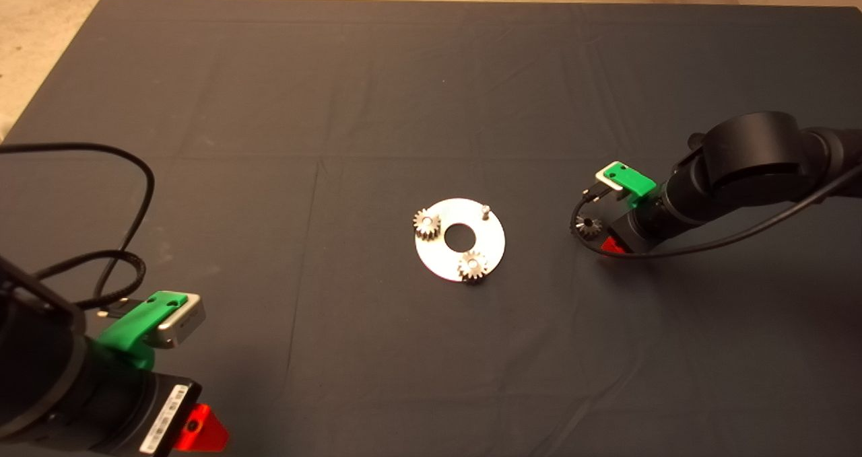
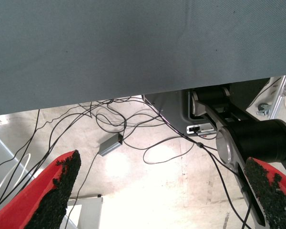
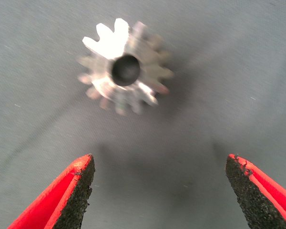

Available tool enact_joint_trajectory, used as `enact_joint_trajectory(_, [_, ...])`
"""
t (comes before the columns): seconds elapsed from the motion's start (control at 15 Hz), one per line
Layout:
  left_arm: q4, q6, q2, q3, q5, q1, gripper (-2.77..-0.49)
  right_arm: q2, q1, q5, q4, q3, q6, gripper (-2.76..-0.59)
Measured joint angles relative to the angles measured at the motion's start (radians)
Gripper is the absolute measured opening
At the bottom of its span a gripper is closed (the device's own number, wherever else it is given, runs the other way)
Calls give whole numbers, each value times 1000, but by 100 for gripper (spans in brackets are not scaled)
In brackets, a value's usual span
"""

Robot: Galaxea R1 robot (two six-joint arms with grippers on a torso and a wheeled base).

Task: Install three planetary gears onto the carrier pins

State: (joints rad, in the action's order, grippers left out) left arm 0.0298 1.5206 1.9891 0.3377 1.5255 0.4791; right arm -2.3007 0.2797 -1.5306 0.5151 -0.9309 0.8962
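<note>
Right green gripper point(image 3: 159, 191), red fingers spread wide, hovers just beside a small silver toothed gear point(image 3: 124, 71) lying on the dark mat point(image 1: 337, 107); left gripper point(image 2: 159, 191) parked, fingers apart

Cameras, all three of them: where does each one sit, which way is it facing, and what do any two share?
Head view: above the mat, looking down at the disc; the left gripper waits at the lower left edge, the right arm comes in from the right.
Left wrist view: on the waiting arm, looking past the mat edge at floor cables between open fingers.
Right wrist view: just above the loose planetary gear, fingers open.
Shared: the head and right wrist views both show that gear.
</note>
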Motion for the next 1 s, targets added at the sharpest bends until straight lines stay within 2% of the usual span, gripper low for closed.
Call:
enact_joint_trajectory(0.4, [0,0,0,0,0,-8,-80,-24,0,4,-2,-26,4,-133])
enact_joint_trajectory(0.6, [0,0,0,0,0,-8,-80,-27,-7,11,-3,-60,2,-133])
enact_joint_trajectory(0.87, [0,0,0,0,0,-8,-80,-27,-31,53,-24,-94,-9,-133])
enact_joint_trajectory(1.0, [0,0,0,0,0,-8,-80,-31,-36,59,-34,-93,-30,-133])
